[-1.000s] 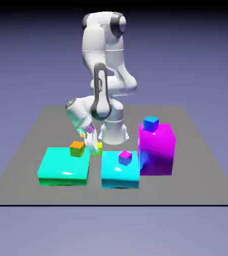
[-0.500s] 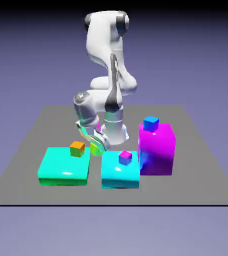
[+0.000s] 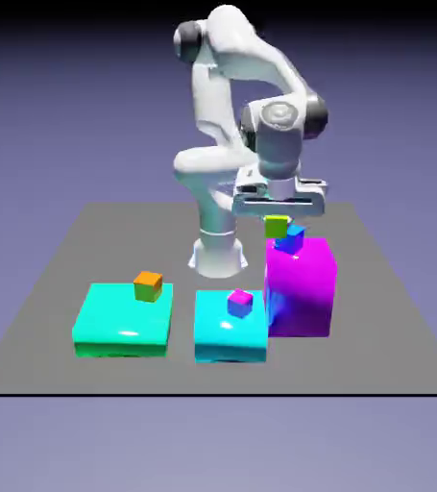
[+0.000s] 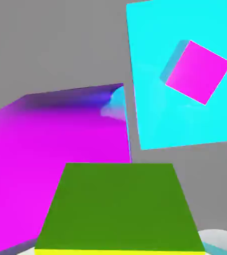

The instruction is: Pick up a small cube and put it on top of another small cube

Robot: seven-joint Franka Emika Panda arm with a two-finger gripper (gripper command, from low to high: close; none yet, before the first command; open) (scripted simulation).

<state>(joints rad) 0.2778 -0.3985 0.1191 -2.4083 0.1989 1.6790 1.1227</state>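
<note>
The hand (image 3: 277,219) grips the lime cube (image 3: 276,228), near the blue cube (image 3: 290,238) on the magenta block (image 3: 310,288); it looks light and stiff, perhaps slick; opposite side faces, held centrally, should suit.

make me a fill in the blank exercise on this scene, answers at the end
The small orange cube sits on the ____ block.
The small ____ cube sits on the cyan block.
The gripper holds the small ____ cube.
The small blue cube rests on the large ____ block.

Missing words: green; magenta; lime; magenta
</note>
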